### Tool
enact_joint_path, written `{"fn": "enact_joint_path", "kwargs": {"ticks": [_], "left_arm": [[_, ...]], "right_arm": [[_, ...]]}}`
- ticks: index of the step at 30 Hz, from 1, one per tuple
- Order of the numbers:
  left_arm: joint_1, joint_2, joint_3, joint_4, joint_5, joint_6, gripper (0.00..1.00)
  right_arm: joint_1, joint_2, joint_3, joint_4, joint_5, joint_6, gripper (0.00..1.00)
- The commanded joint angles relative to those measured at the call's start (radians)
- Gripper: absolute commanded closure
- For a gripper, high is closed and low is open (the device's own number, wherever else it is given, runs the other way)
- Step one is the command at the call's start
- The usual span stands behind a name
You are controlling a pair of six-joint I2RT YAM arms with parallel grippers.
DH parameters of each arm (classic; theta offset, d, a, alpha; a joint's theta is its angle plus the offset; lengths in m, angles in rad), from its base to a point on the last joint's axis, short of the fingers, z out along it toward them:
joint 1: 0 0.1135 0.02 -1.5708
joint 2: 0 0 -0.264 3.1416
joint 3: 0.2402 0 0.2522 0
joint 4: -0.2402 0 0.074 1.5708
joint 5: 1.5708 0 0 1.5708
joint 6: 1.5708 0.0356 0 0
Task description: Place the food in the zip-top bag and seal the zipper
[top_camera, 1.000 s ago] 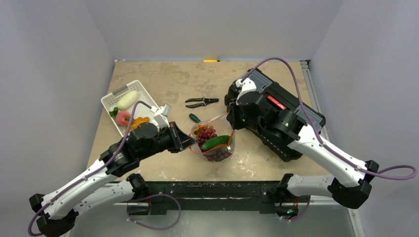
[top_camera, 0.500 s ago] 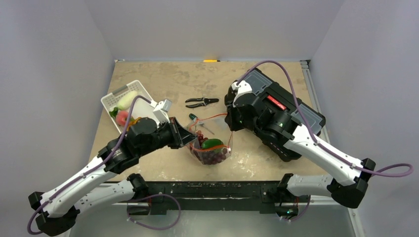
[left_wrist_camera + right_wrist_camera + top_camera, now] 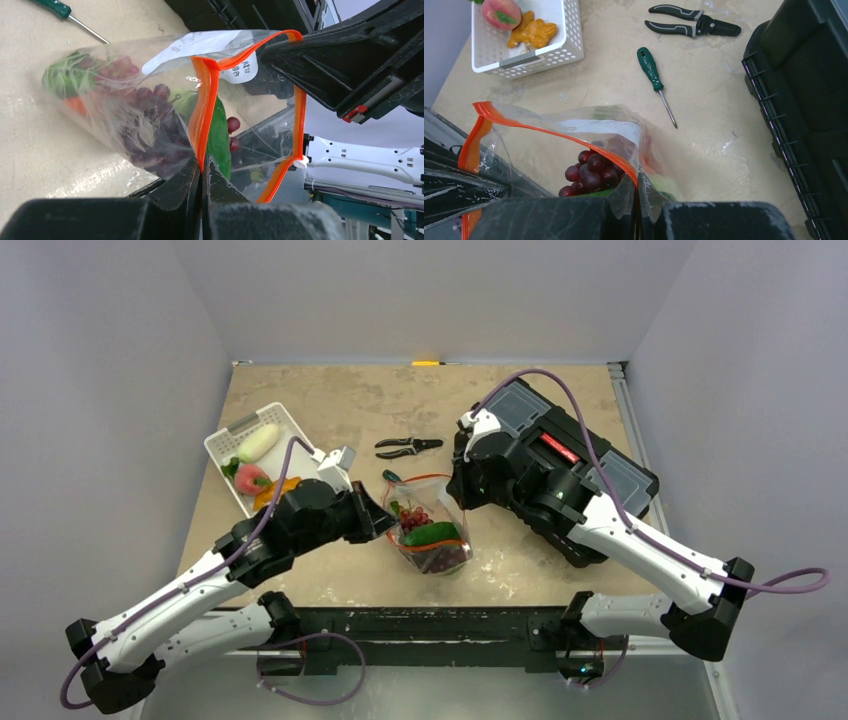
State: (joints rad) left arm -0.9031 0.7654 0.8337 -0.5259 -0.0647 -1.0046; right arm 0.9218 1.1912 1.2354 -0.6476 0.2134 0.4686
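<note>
Held slightly lower than half a second ago, the zip-top bag [image 3: 428, 502] hangs over the middle of the tabletop [image 3: 330, 400], toward its near edge, mouth held open between both arms. The left gripper [image 3: 201, 172], jaws pinched tight together, has the orange-red zipper [image 3: 204, 105] at one side of the mouth; the right gripper [image 3: 638, 186], jaws likewise closed down, pinches the same strip at the opposite side. Through the clear, crinkled film show purple grapes [image 3: 591, 172], a green cucumber [image 3: 219, 130] and a carrot [image 3: 75, 105] with green leaves; whether the bag's bottom touches the tabletop cannot be told. Bare surface lies in front of the bag and across the far end. A green-handled screwdriver [image 3: 653, 70] lies just behind the bag, black-handled pliers [image 3: 694, 25] beyond it. At left rear stands a white slotted basket [image 3: 569, 47] holding a peach [image 3: 501, 12], an orange piece [image 3: 531, 32] and a pale green vegetable [image 3: 258, 443]. A black toolbox [image 3: 804, 100] crowds the right side, close behind the right arm.
</note>
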Motion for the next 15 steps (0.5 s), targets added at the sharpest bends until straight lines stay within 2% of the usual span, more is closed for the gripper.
{"fn": "enact_joint_path", "kwargs": {"ticks": [1, 3, 7, 9, 11, 12, 15], "left_arm": [[0.006, 0.016, 0.087, -0.02, -0.026, 0.087, 0.96], [0.013, 0.022, 0.105, -0.058, -0.029, 0.124, 0.82], [0.039, 0.082, 0.228, -0.257, -0.049, 0.266, 0.41], [0.053, 0.099, 0.289, -0.318, -0.04, 0.335, 0.28], [0.074, 0.094, 0.323, -0.335, -0.009, 0.389, 0.09], [0.086, 0.09, 0.342, -0.348, 0.002, 0.413, 0.04], [0.119, 0.085, 0.408, -0.408, 0.001, 0.482, 0.0]], "right_arm": [[-0.004, -0.039, 0.016, 0.068, -0.003, -0.014, 1.0], [-0.005, -0.048, 0.021, 0.057, 0.011, -0.016, 1.0], [-0.005, -0.082, 0.014, 0.036, 0.045, -0.007, 1.0], [-0.005, -0.104, 0.009, 0.022, 0.066, 0.006, 1.0], [-0.005, -0.121, 0.015, -0.008, 0.097, 0.031, 1.0], [-0.005, -0.13, 0.02, -0.025, 0.11, 0.041, 1.0], [-0.005, -0.162, 0.027, -0.069, 0.13, 0.056, 1.0]]}}
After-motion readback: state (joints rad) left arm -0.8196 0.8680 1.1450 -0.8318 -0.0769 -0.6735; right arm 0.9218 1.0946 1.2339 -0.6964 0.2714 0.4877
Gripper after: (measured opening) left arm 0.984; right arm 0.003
